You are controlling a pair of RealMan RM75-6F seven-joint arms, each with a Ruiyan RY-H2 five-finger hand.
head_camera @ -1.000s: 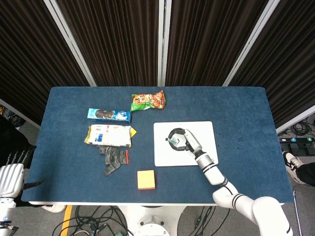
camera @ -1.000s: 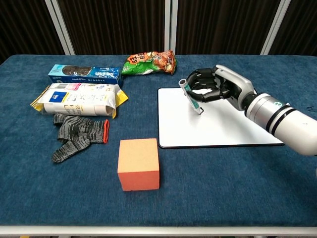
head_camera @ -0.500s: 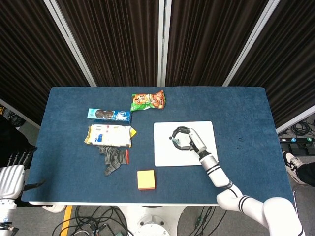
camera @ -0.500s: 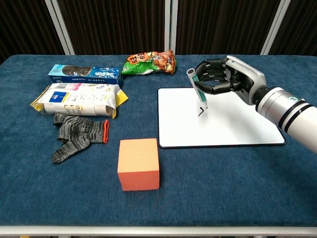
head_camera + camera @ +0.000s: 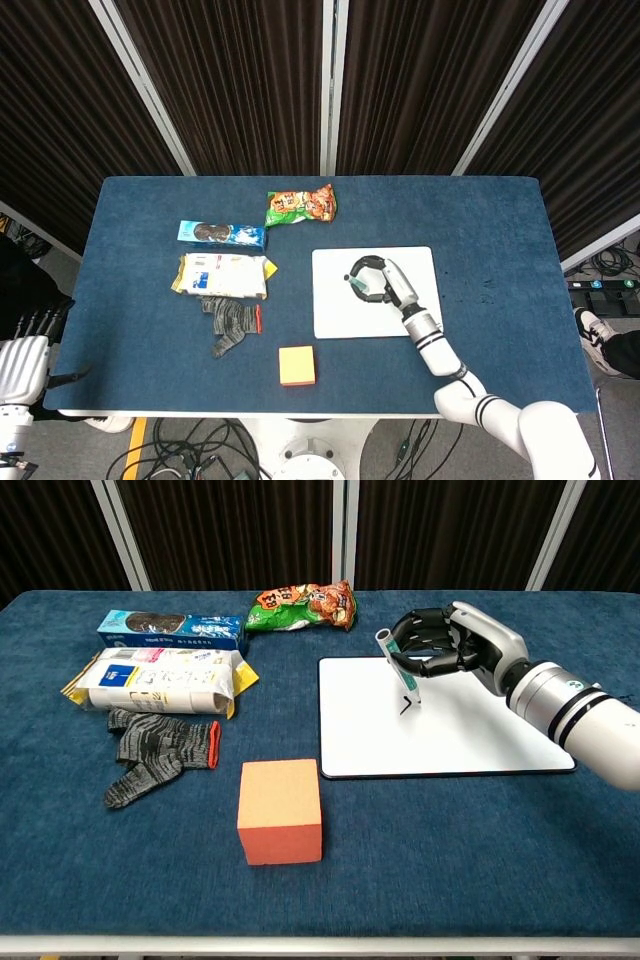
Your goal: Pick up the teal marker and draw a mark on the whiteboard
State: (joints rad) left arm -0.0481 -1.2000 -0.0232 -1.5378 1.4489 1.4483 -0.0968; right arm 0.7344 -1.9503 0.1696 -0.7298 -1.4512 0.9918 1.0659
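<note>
My right hand (image 5: 455, 648) grips the slim teal marker (image 5: 398, 666) over the flat white rectangular whiteboard (image 5: 470, 742).

Taking the whiteboard as my landmark and going left to right: well off its left edge my left hand (image 5: 20, 362) hangs beyond the table's corner, its fingers spread open. Nearer the board lie the blue cookie pack (image 5: 170, 627), the white-and-yellow snack bag (image 5: 160, 679) and the grey knitted glove with red cuff (image 5: 160, 751). The orange foam cube (image 5: 280, 810) sits near the board's front left corner; the green-and-orange snack packet (image 5: 302, 607) lies behind its far left corner. The tilted marker's tip reaches the board's upper left area, beside a small dark mark (image 5: 405, 706).
</note>
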